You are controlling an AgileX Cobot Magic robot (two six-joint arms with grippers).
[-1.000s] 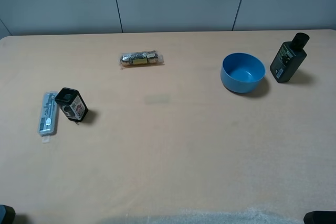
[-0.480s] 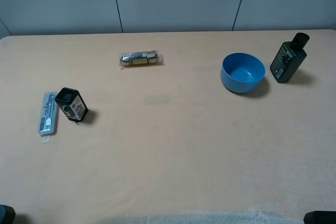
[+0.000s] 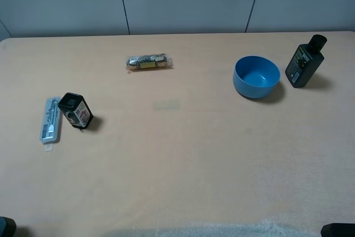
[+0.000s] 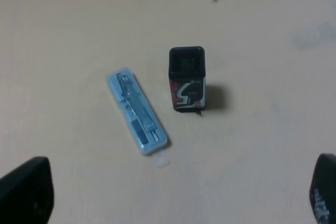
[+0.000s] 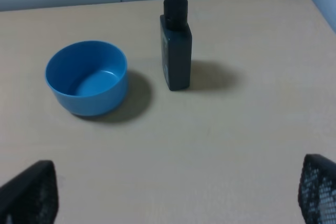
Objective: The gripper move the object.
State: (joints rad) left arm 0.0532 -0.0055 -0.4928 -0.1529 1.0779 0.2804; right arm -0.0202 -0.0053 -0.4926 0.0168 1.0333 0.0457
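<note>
Two tools hang wide apart and hold nothing. One, the left tool [image 4: 173,192], waits near the object [image 3: 75,111], which stands on the desk [image 3: 183,159] just beside a clear pack [image 3: 50,119].

Table [image 3: 183,165] pale tan w/ a faint greyish patch near mid. Box [image 3: 75,110] black, white-and-red label on 1 side. Blister pack [image 3: 50,119] clear bluish, grey metal bits inside. Wrapped packet [image 3: 148,62] clear w/ dark and yellowish contents. Bowl [image 3: 256,76] plain blue. Bottle [image 3: 304,62] black, black cap, small pale label. Wall grey-blue, 2 dark seams.
</note>
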